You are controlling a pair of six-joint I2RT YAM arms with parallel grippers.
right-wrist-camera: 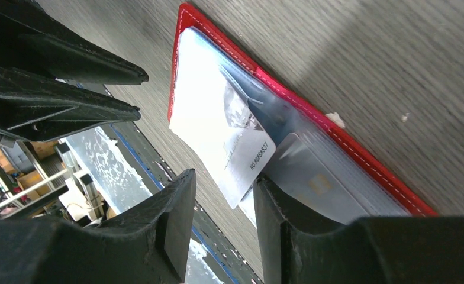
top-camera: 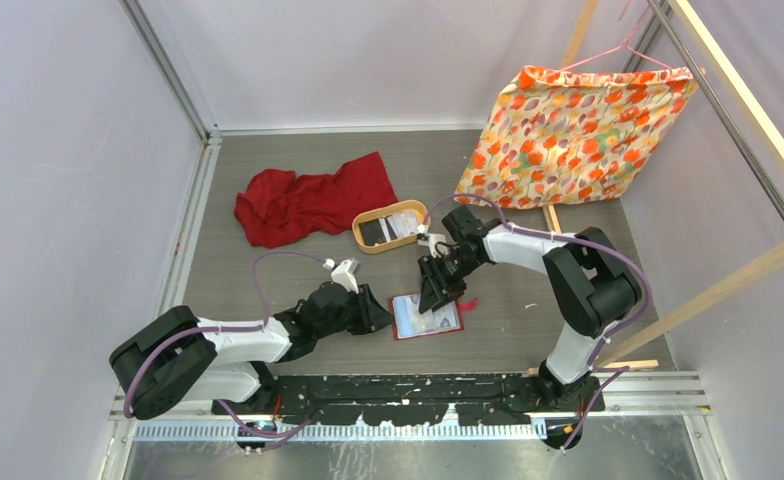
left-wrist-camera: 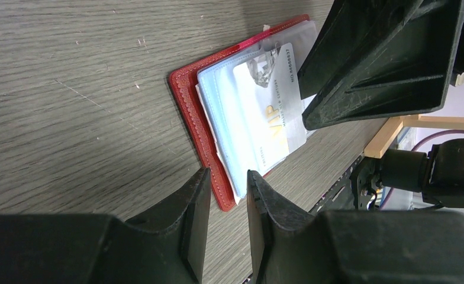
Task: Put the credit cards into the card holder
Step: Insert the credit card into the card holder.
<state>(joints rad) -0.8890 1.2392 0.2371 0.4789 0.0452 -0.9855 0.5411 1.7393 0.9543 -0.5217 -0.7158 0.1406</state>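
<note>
The red card holder (top-camera: 426,317) lies open on the table, clear pockets up (left-wrist-camera: 218,106). A pale credit card (left-wrist-camera: 271,112) marked VIP sits partly in a pocket, one end sticking out (right-wrist-camera: 247,160). My right gripper (right-wrist-camera: 224,180) is open just above that free corner, which lies by one fingertip but is not clamped. It hangs over the holder (top-camera: 434,298). My left gripper (left-wrist-camera: 225,177) is open a little, its tips at the holder's near red corner, with bare table showing in the gap. It lies low to the holder's left (top-camera: 376,312). More credit cards (top-camera: 388,228) lie in the tray.
An oval tan wooden tray (top-camera: 360,232) stands behind the holder. A crumpled red cloth (top-camera: 308,200) lies at the back left. A flowered cloth (top-camera: 568,130) hangs on a hanger at the back right, by a wooden frame (top-camera: 738,280).
</note>
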